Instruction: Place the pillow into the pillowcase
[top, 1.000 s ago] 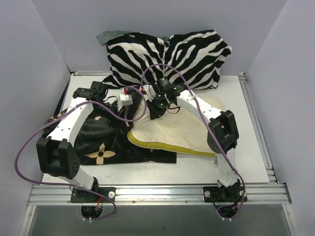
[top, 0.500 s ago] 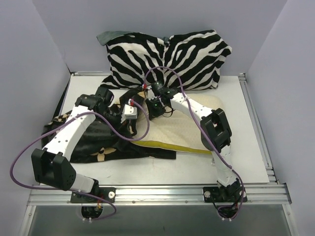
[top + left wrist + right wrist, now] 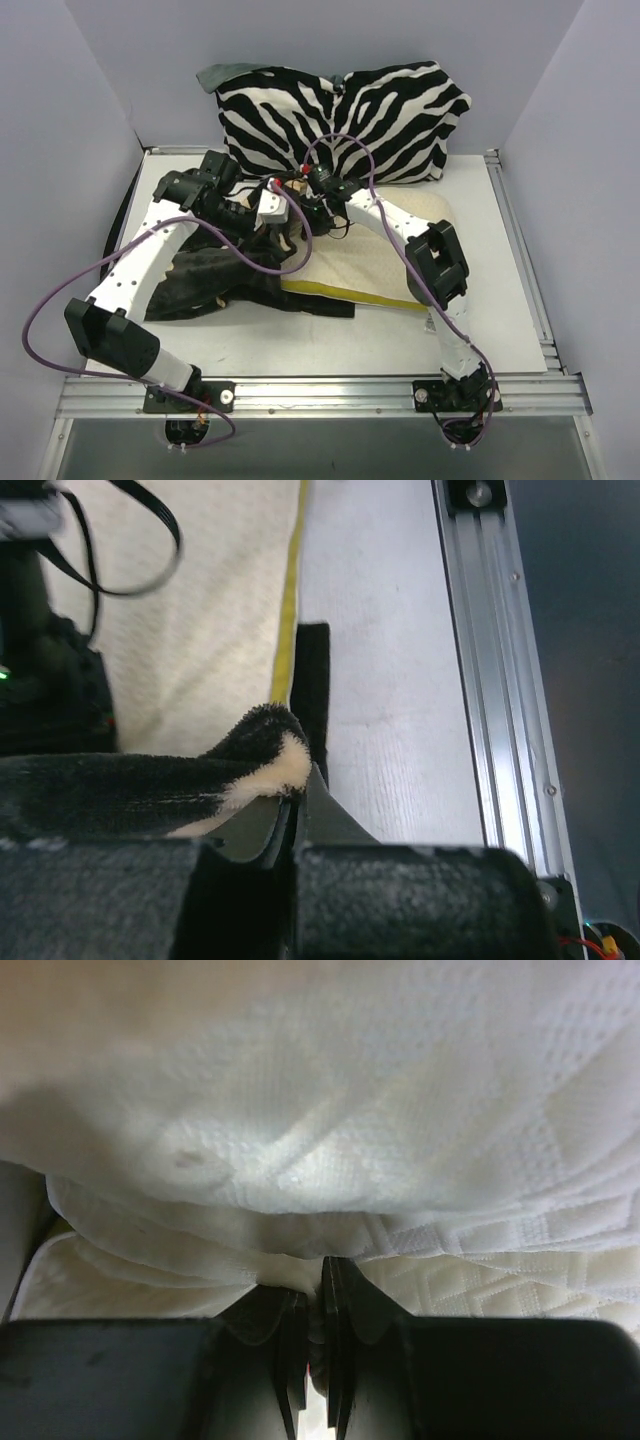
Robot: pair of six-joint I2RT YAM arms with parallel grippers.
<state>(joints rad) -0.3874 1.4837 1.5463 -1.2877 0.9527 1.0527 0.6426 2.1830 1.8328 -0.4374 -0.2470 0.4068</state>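
Left gripper pinches pillowcase hem, holding its mouth up. Right gripper clamps pillow edge, presumably to feed it in.

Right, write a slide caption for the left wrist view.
Left gripper pinches the black velvety pillowcase beside the cream dimpled pillow.

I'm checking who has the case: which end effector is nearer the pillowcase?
Left. The left end effector is shut on the pillowcase edge itself. The right end effector is shut on the pillow, close beside the case.
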